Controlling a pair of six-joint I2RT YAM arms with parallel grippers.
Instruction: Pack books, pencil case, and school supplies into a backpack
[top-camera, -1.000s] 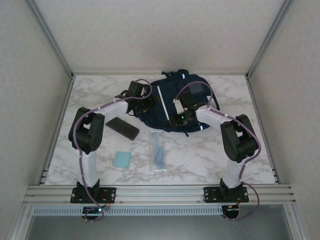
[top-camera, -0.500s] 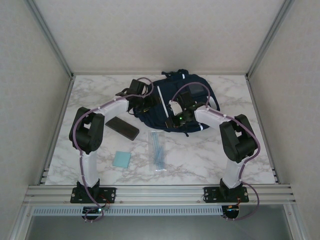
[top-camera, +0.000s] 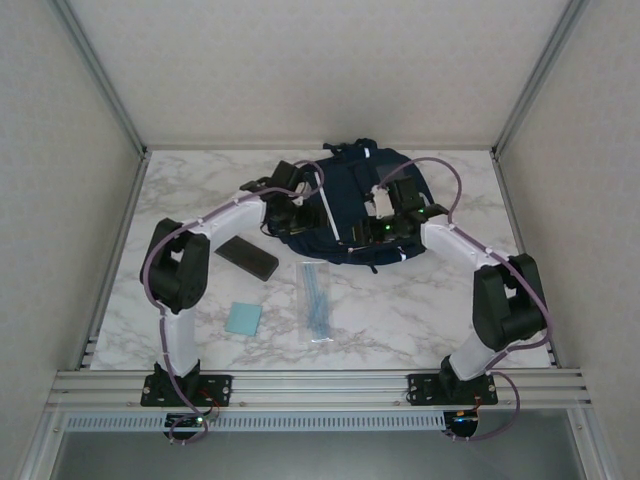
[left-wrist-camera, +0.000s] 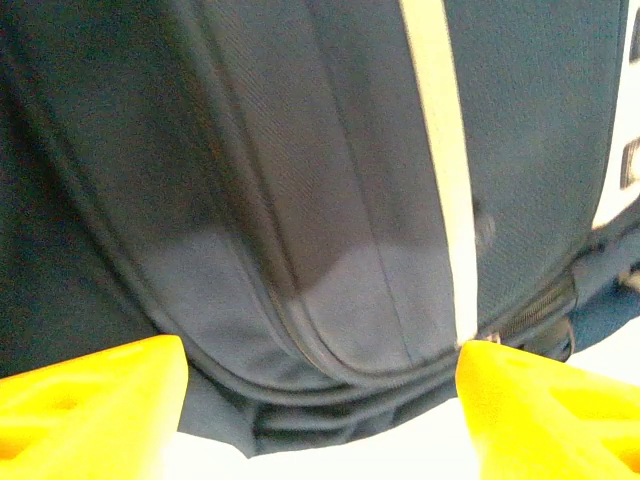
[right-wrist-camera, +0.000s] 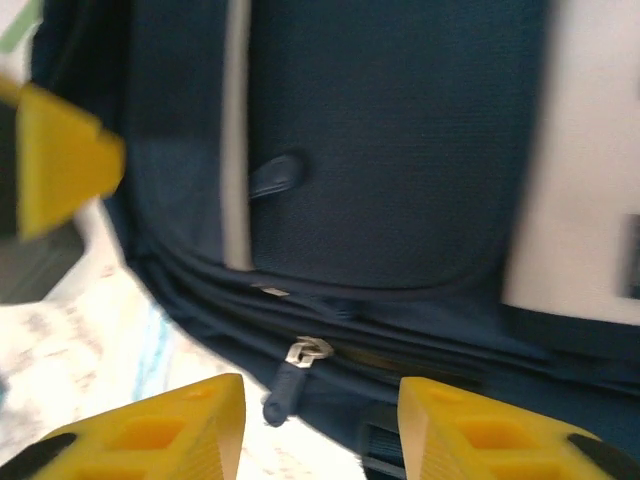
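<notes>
Left pincer (left-wrist-camera: 320, 352) and right pincer (right-wrist-camera: 320, 390) both gape empty at the near edge of the backpack (top-camera: 345, 195).

The backpack (left-wrist-camera: 250, 180) is made of matt, finely woven cloth, its zip slider (right-wrist-camera: 304, 351) of shiny metal; the worktop (top-camera: 420, 310) is finished smooth, marble-patterned.

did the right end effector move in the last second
Yes. The right end effector shifted right and slightly toward the back over the backpack, ending farther from the packet, which lies where it was.
</notes>
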